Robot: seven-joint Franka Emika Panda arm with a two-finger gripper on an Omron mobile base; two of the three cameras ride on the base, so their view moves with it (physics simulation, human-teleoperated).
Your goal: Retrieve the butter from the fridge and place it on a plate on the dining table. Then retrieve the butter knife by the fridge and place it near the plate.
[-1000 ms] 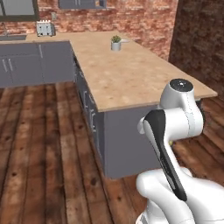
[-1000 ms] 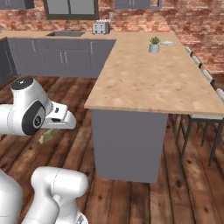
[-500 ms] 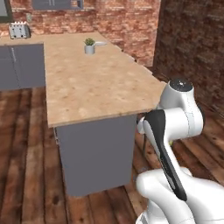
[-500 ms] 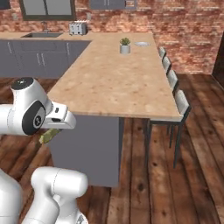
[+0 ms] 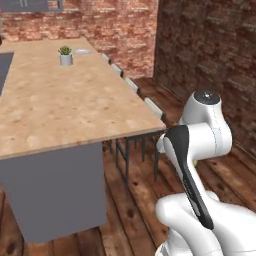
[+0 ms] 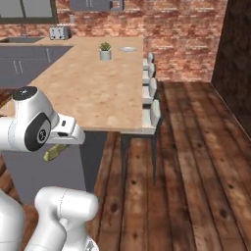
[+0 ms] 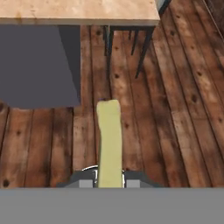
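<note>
Now nearer table end (image 5: 150, 120) — butter (image 7: 109, 142) held.

Arm (image 5: 200, 145): glossy white rounded shells, bulbous links. Top joint cap round, dark grey disc with small white centre dot. Long black strip running down front of upper link, tapered at lower end. Right base view: dark grey circular joint face with small white mark, white boxy wrist block beside it. Base link fat white cylinder, smooth, no cables seen.
</note>
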